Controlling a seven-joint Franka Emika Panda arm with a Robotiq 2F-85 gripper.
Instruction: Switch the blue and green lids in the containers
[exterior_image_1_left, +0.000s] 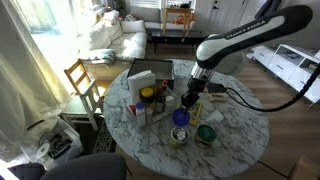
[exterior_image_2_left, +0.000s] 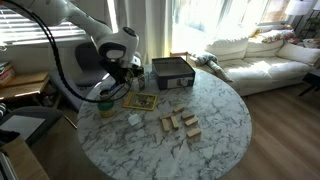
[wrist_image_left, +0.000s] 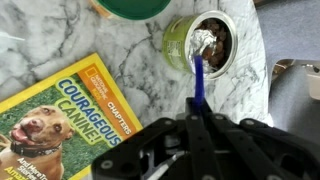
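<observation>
Black Robotiq gripper (wrist_image_left: 198, 120) pinched thin blue plastic lid (wrist_image_left: 198, 85) edge-on, beside open round foil-lined container (wrist_image_left: 205, 45); green lid (wrist_image_left: 130, 7) nearby.

You're working in a home, in the living room. A white sofa (exterior_image_2_left: 255, 60) with cushions sits by bright windows (exterior_image_2_left: 190, 20). A wooden chair (exterior_image_1_left: 82, 80) stands at the round marble bench (exterior_image_2_left: 225, 125). The floor (exterior_image_2_left: 290, 130) is wood, and a dog book (wrist_image_left: 60, 120) lies on the bench.
</observation>
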